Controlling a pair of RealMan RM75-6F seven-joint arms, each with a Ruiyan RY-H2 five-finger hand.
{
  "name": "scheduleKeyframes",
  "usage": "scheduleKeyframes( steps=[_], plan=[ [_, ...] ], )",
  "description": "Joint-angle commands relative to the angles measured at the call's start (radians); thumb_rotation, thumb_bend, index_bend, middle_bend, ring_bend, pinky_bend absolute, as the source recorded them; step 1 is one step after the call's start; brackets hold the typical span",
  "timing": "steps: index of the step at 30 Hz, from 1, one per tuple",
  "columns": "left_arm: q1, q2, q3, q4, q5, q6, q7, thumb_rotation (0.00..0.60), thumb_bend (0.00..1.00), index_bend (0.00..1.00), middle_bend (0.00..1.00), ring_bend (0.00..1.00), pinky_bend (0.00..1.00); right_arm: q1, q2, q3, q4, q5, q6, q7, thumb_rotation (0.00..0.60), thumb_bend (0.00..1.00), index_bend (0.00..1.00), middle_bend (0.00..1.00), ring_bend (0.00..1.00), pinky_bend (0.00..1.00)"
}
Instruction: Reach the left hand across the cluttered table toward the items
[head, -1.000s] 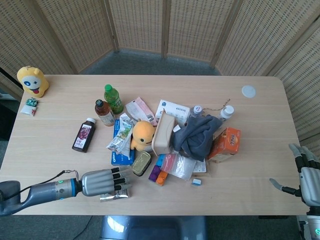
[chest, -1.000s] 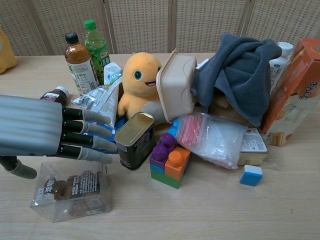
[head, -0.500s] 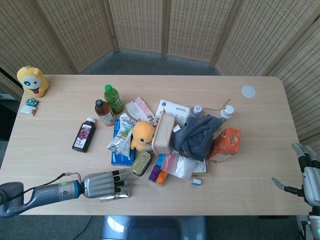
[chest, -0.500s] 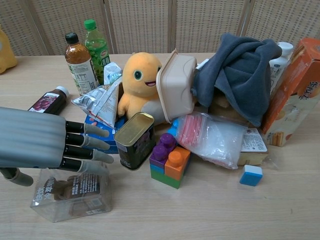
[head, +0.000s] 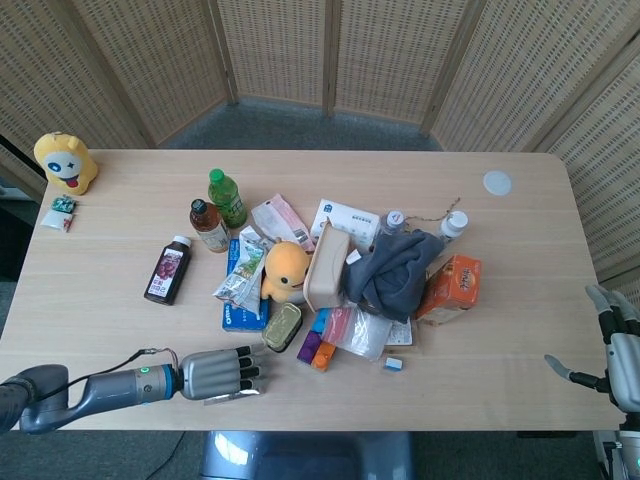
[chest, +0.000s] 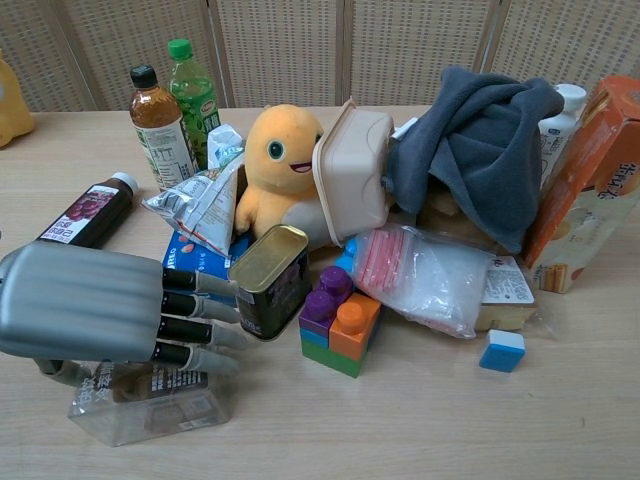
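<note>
My left hand (head: 215, 372) (chest: 100, 315) lies flat near the table's front edge, fingers stretched out toward the pile. It rests on top of a clear plastic box (chest: 150, 405) (head: 228, 394) with a dark label; the thumb sits by the box's left end. Its fingertips (chest: 225, 312) almost touch a gold-lidded tin can (chest: 265, 280) (head: 283, 327). Behind the can sit an orange plush (chest: 275, 165) and a beige lidded box (chest: 352, 170). My right hand (head: 610, 345) hangs off the table's right edge, fingers apart, holding nothing.
Purple and orange blocks (chest: 340, 320), a plastic bag (chest: 425, 280), a grey cloth (chest: 470, 140) and an orange carton (chest: 590, 190) fill the middle and right. Two bottles (chest: 175, 110), a snack bag (chest: 200, 200) and a dark juice bottle (chest: 85, 210) lie left. A yellow toy (head: 65, 162) stands far left.
My left hand has drawn nearer the front edge and lowered onto the clear box, which has shifted slightly. The right hand has barely moved.
</note>
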Motion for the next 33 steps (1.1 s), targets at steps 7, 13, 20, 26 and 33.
scheduleKeyframes(
  steps=[7,13,20,26,33],
  plan=[
    [0.005,-0.059,0.038,0.093,0.060,0.143,-0.015,0.600,0.00,0.34,0.54,0.66,0.67,-0.001,-0.001,0.003,0.003,-0.001,0.004,0.004,0.497,0.00,0.00,0.00,0.00,0.00],
    [0.010,-0.034,0.039,0.088,0.070,0.220,-0.007,0.600,0.00,0.39,0.56,0.69,0.69,0.000,-0.004,0.001,0.004,-0.001,0.000,-0.004,0.497,0.00,0.00,0.00,0.00,0.00],
    [0.015,0.095,-0.022,-0.009,0.034,0.315,0.046,0.600,0.00,0.39,0.55,0.68,0.68,0.000,-0.003,-0.002,-0.002,-0.001,-0.002,-0.012,0.499,0.00,0.00,0.00,0.00,0.00],
    [0.016,0.232,-0.111,-0.098,-0.040,0.369,0.083,0.600,0.00,0.39,0.50,0.67,0.66,-0.001,-0.003,-0.003,-0.008,-0.005,0.000,-0.020,0.498,0.00,0.00,0.00,0.00,0.00],
    [0.029,0.299,-0.205,-0.151,-0.118,0.415,0.103,0.600,0.00,0.39,0.48,0.66,0.65,-0.001,-0.003,-0.005,-0.010,-0.006,0.000,-0.024,0.497,0.00,0.00,0.00,0.00,0.00]
  ],
)
